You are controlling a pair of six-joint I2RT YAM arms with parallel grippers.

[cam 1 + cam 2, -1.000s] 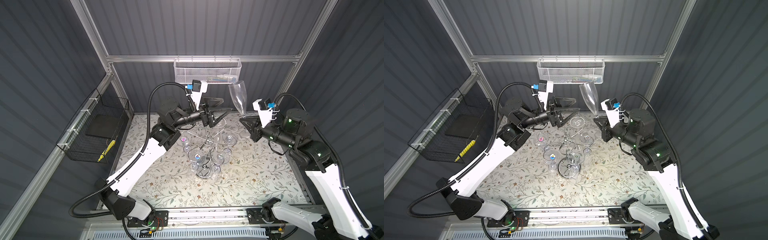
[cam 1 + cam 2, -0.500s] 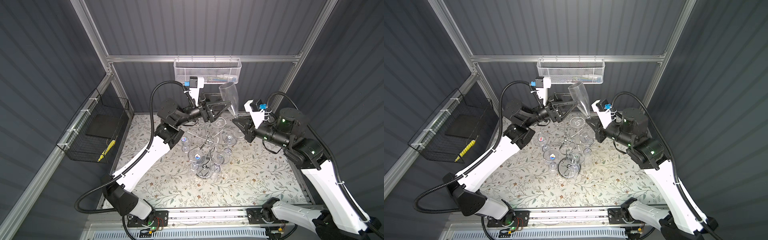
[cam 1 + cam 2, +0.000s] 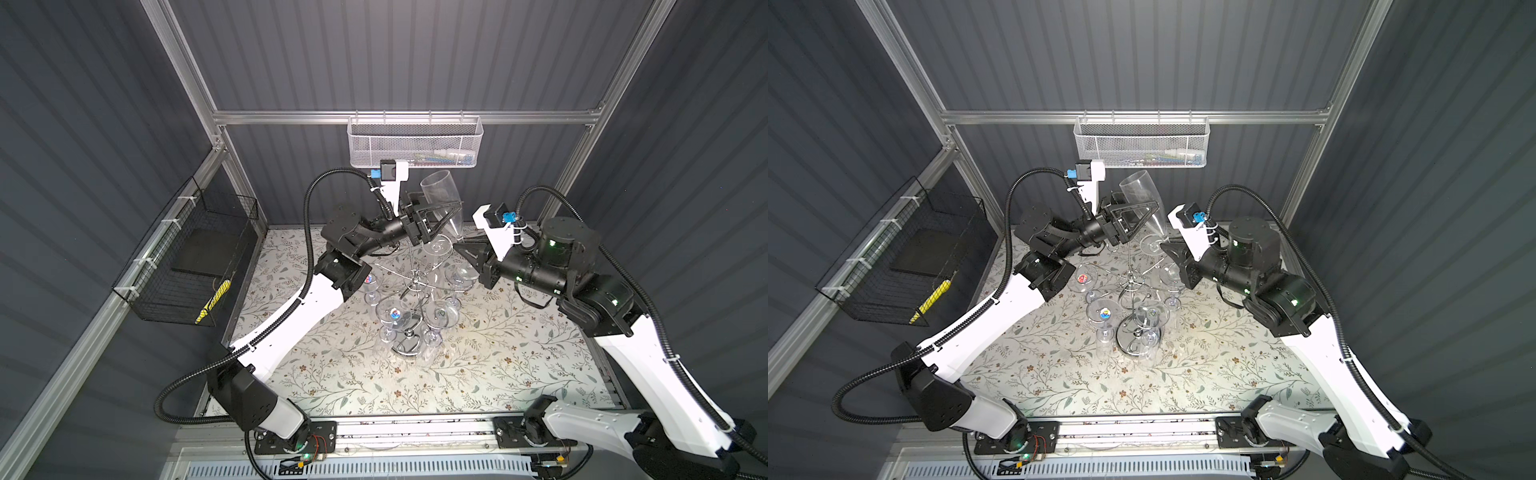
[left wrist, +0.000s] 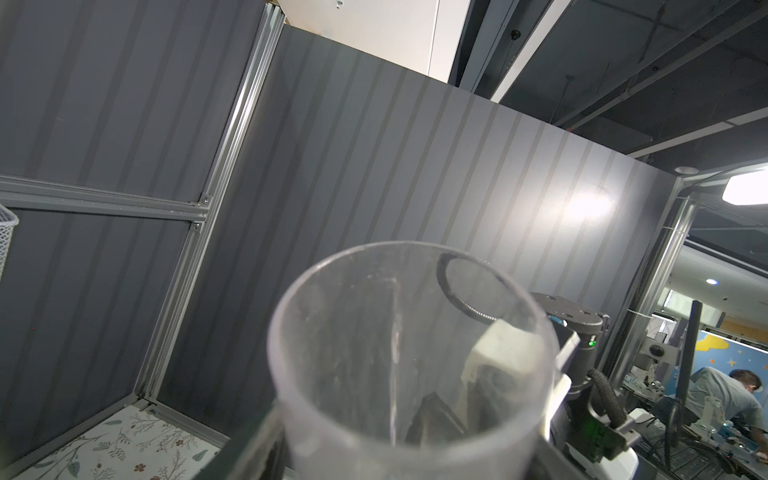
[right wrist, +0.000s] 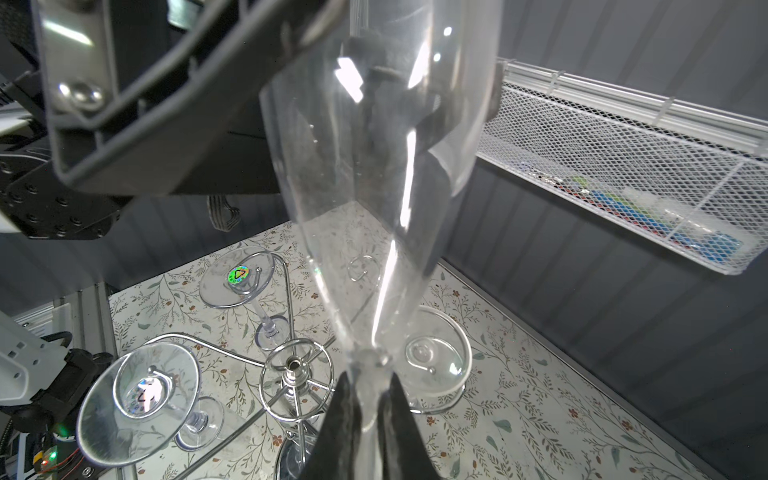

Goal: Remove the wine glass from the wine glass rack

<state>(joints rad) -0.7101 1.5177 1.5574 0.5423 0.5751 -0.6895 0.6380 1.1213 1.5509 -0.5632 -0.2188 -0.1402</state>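
The right gripper is squeezed shut on the thin stem of the wine glass, just under the bowl. It grabs there because the stem is the skinny part that fits between its two fingers. The glass is tilted in the air, open end on top, above the wine glass rack and not touching it. So I think the glass is off its hook now

The left gripper is up at the wide bowl, one finger on each side. Its fingers are apart, but I cannot tell if they press on the bowl or only sit close. I think it is there to take the glass over, because the bowl gives a fatter, steadier hold

Below, other glasses hang upside down by their feet on the rack's curly arms. The rack stands on the flowery table. I think the lifted glass is kept high so it does not bump them
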